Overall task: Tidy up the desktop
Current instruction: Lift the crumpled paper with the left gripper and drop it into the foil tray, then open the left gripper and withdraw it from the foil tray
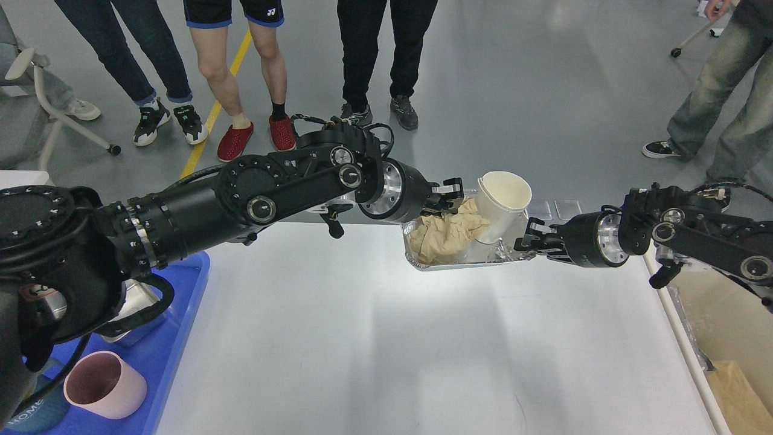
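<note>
A: Left arm sweeps in from the left edge, elbow bent, forearm reaching across to mid-frame, and the left tool sits at its far end, fingers pointing right.

B: Right arm comes in from the right, stretched nearly level, wrist straight. The right tool points left, facing the other one.

A: Jaws?

B: Both small and dark, so the finger gap can't be read on either.

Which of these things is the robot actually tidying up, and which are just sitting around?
In the job:
desktop
foil tray, gripped at its right end only
crumpled paper in it
paper cup in it
left gripper
right gripper

Just lying about:
pink cup
blue tray
beige bin
</note>
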Tool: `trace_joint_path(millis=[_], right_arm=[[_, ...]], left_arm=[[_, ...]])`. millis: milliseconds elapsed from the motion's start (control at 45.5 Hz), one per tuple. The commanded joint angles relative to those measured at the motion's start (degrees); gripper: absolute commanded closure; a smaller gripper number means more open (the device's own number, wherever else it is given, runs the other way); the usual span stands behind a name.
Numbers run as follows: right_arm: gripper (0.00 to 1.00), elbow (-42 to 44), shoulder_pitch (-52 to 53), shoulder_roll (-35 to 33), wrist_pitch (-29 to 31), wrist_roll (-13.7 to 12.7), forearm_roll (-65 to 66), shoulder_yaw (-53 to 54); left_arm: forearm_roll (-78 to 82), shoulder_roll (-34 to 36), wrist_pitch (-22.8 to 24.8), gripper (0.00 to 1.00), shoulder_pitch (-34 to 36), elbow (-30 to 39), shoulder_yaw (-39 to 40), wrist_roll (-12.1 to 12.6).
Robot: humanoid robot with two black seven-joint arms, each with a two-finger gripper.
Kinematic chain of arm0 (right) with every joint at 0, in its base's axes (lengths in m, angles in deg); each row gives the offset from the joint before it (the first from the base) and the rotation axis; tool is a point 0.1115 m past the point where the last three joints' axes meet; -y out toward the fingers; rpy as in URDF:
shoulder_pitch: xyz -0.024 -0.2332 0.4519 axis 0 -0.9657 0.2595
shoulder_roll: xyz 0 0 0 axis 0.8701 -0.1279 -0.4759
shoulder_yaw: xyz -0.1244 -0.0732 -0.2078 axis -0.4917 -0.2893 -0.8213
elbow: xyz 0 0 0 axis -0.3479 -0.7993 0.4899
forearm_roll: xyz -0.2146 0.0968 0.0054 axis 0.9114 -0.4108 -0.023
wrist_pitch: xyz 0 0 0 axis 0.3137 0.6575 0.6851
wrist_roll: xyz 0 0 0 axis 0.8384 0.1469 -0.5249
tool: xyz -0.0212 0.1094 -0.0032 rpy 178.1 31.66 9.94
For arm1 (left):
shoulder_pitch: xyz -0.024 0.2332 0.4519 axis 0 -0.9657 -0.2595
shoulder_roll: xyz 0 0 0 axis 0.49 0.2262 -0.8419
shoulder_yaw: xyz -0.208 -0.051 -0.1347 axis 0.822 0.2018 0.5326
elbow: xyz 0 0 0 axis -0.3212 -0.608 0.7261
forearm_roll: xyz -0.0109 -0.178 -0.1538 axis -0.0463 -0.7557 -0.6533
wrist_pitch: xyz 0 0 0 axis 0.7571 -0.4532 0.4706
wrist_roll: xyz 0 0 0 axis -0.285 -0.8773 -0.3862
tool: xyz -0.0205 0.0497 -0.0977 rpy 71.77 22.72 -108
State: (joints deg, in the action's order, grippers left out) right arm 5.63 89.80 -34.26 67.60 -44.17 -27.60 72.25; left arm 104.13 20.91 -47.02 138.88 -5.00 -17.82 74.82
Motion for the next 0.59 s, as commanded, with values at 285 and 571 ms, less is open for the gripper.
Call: trace_joint_path(millis=[285, 571], right_arm=[[1.00, -0.4, -0.1, -0.2, 0.0, 0.0, 0.0, 0.1], [1.00, -0.4, -0.3, -0.3, 0.0, 0.0, 0.0, 0.1]], left_arm=[[-0.9, 0.5, -2.5, 0.14, -1.3, 0.0, 2.3, 0.1], [-1.1, 5.3, -1.9, 0.08, -0.4, 1.3, 9.7, -0.1]])
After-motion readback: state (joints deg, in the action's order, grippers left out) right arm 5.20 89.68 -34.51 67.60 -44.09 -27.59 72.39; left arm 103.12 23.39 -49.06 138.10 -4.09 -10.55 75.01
